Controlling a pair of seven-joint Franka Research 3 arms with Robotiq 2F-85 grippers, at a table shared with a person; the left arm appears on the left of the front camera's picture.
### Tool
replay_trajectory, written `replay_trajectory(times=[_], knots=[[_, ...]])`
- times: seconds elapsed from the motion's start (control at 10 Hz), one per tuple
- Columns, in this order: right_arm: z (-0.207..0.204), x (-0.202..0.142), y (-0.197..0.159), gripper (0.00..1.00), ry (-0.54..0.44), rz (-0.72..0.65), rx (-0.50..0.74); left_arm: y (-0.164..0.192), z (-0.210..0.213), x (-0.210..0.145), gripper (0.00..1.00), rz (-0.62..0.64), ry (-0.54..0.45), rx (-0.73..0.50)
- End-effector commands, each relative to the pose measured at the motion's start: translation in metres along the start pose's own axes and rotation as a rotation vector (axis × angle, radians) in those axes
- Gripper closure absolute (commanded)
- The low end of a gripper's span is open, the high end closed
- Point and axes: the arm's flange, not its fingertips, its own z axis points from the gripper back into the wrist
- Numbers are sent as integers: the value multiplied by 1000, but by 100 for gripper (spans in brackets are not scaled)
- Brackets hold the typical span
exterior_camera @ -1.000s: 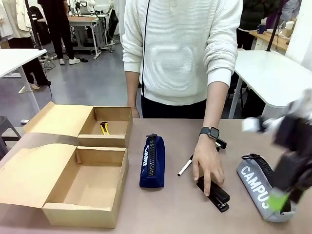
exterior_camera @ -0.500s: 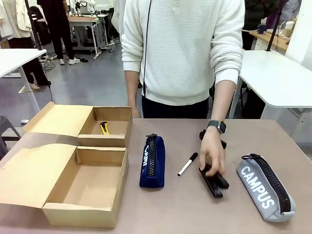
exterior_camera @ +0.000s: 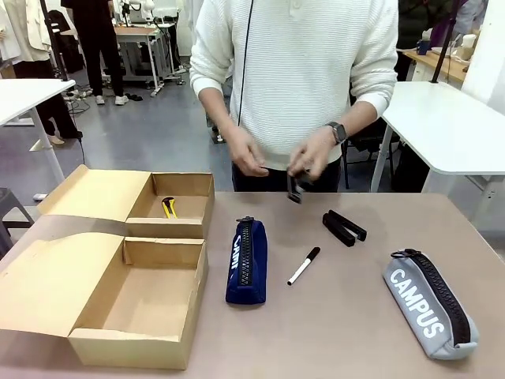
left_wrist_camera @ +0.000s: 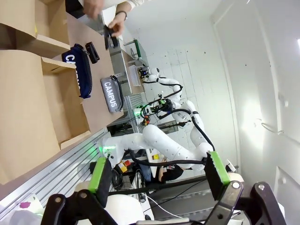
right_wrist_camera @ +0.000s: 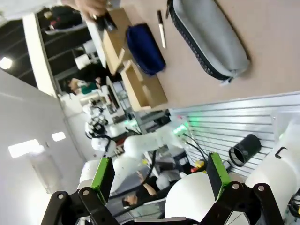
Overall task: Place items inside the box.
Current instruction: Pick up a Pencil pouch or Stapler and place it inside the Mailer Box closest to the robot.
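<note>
A: How do the jaws stand?
B: The left jaws are wide open, with the green pads [left_wrist_camera: 101, 172] far apart and nothing between them. They are well back from the things. The right jaws are the same, open and empty.
A: And the box?
B: The box [exterior_camera: 130, 347] sits at the left of the worktop [exterior_camera: 331, 347], with both flaps folded out to the left. The near compartment is bare. The far one holds a small yellow-and-black thing [exterior_camera: 169, 207].
A: The items?
B: The rest lie outside the box. The navy case [exterior_camera: 246, 260] is just right of the box, zip up, running near to far. The pen [exterior_camera: 304, 266] lies slantwise to its right, apart from it. The stapler [exterior_camera: 344, 227] is beyond the pen, towards the person. The grey case [exterior_camera: 430, 308], lettered "CAMPUS", is at the right by the front edge, apart from the others.
A: The person?
B: Standing at the far side, both hands raised above the worktop. The watch hand [exterior_camera: 314, 158] holds a small black piece [exterior_camera: 295, 188]; I cannot tell what it is. The other hand [exterior_camera: 246, 158] is near it.
</note>
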Motion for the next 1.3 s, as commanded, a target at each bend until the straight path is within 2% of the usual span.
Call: replay_trajectory(times=[0.0,0.3,0.4,0.5,0.8,1.0,1.2], knots=[[1,-7,2,0,22,45,-45,-3,0,0,0,-21,-2,-18],[-6,-2,6,0,23,27,-37,-3,0,0,0,-21,-2,-18],[-16,-3,12,0,15,-2,-107,-3,0,0,0,-21,-2,-18],[-24,-7,20,0,12,3,-111,-3,0,0,0,-21,-2,-18],[-59,-23,45,0,27,138,-136,-3,0,0,0,-21,-2,-18],[-98,-25,65,0,17,229,-219,-3,0,0,0,-21,-2,-18],[-145,-30,80,0,18,330,-376,-3,0,0,0,-21,-2,-18]])
